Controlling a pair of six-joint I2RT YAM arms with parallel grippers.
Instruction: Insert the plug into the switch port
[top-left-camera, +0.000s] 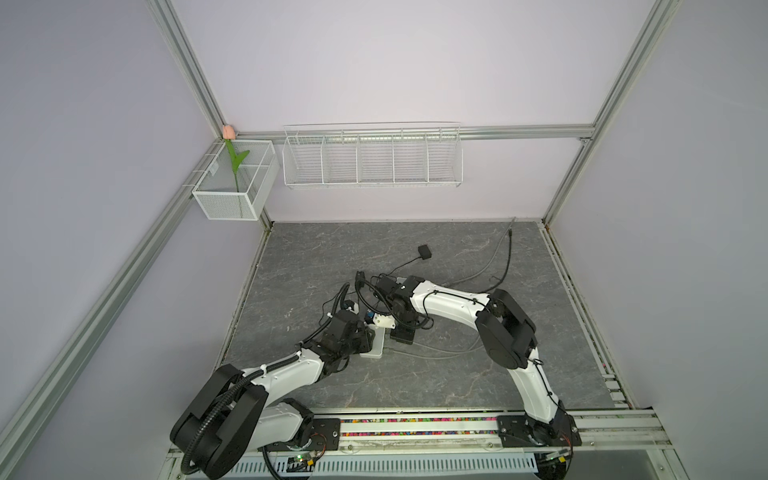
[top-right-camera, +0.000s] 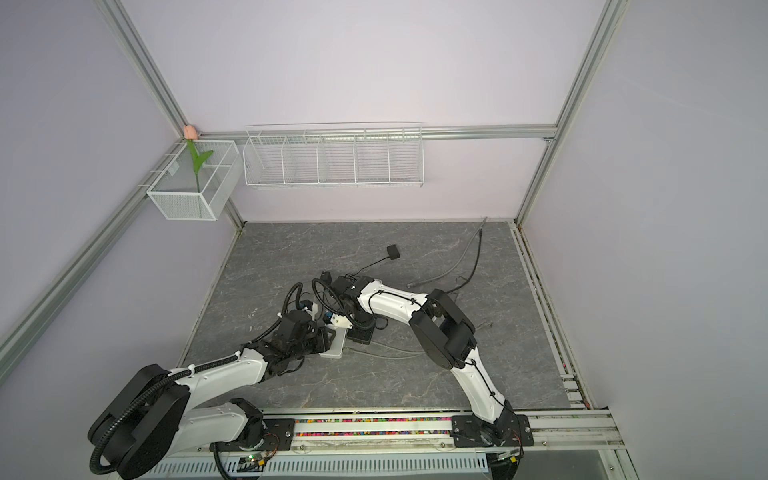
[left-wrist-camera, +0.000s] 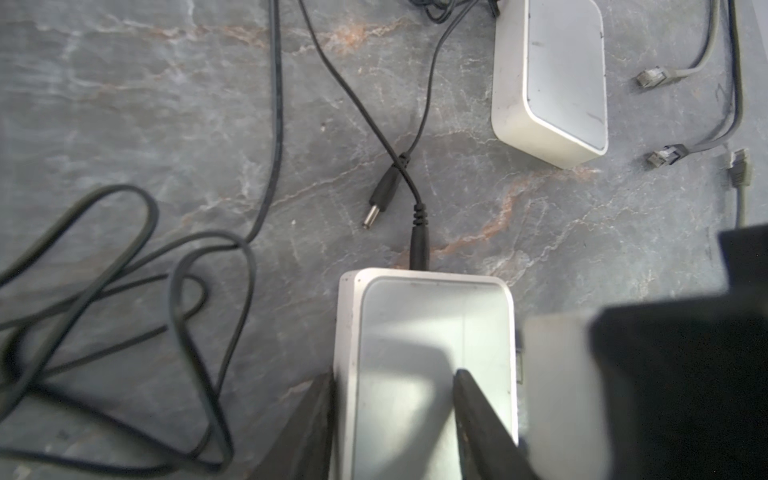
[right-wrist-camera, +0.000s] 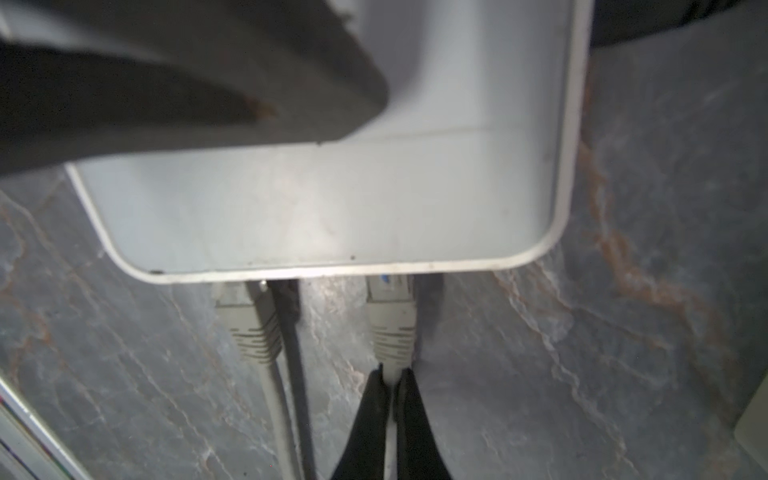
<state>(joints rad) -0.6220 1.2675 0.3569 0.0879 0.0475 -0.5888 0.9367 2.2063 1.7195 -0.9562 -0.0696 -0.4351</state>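
Ethernet plug (right-wrist-camera: 390, 324) lies with its nose tucked under the edge of the white switch (right-wrist-camera: 332, 208), just beside a second plug (right-wrist-camera: 249, 328). I cannot tell whether it has latched. The right gripper (right-wrist-camera: 392, 376) is pinched tight on the cable (right-wrist-camera: 391, 372) right behind the boot. The left gripper (left-wrist-camera: 392, 374) clamps the switch across its width. To my eye the push should run straight along the plug's axis, slowly, with the switch braced. A grip this far back could let the cable buckle.
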